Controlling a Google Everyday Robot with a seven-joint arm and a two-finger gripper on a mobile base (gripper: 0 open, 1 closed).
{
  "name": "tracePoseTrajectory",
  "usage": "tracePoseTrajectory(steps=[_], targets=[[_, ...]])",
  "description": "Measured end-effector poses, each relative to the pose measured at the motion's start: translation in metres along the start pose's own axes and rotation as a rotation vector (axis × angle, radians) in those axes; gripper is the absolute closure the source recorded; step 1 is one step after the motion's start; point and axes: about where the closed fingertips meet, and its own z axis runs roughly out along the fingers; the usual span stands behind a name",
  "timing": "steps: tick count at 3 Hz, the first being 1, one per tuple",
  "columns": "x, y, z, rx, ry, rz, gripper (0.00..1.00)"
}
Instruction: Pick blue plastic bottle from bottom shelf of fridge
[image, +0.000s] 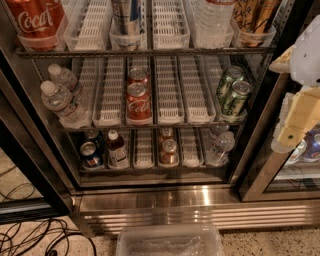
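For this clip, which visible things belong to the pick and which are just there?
Job: blue plastic bottle, bottom shelf, fridge, end effector at the right edge.
Bystanders: dark blue soda can, red cola cans, green cans, water bottles, floor bin, cables.

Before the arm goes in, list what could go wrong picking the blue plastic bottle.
1. The blue plastic bottle stands close in front of another bottle; the gripper, now at the far right, may knock that other bottle over.
2. The rack above hangs low over the bottom shelf, so the gripper could snag on it.
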Motion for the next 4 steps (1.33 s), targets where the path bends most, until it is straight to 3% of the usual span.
tracePoseTrajectory(steps=[2, 4], targets=[[0.001, 0.004, 0.011, -0.017, -0.013, 0.007, 0.0], [0.001, 0.055, 0.101, -0.075, -0.078, 0.024, 0.0]])
